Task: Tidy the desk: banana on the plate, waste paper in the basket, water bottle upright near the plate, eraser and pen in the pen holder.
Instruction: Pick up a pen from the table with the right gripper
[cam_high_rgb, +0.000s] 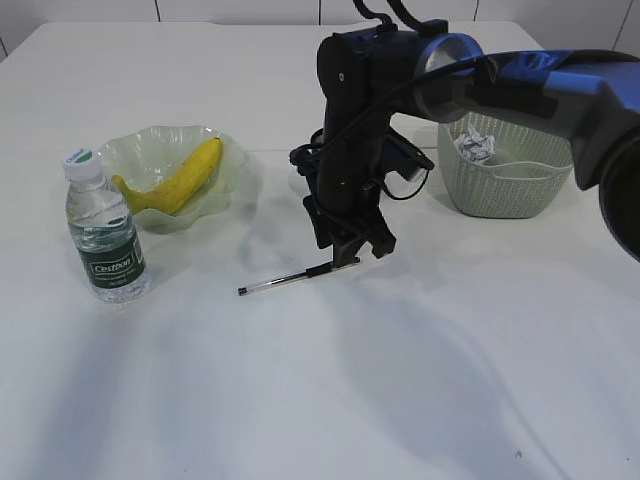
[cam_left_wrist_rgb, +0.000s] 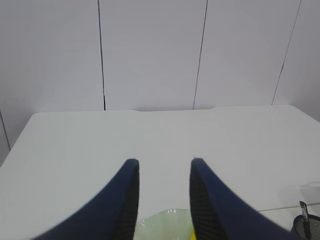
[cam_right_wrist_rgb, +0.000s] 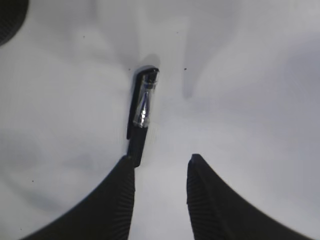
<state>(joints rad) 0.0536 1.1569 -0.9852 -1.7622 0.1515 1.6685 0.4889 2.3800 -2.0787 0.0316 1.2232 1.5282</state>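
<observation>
Upright bottle (cam_high_rgb: 106, 240), banana (cam_high_rgb: 180, 180) on plate (cam_high_rgb: 235, 165), crumpled paper (cam_high_rgb: 478, 145) in basket (cam_high_rgb: 500, 185); both jaws spread, empty.

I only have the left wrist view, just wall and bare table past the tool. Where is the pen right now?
Observer: The pen lies flat on the table mid-desk, one end under the right tool.
Operator: Is that tool gripping it?
Observer: No, it stands open; the right wrist view shows the pen's end by one fingertip, not clamped.
Operator: And the bottle?
Observer: The water bottle stands upright beside the plate.
</observation>
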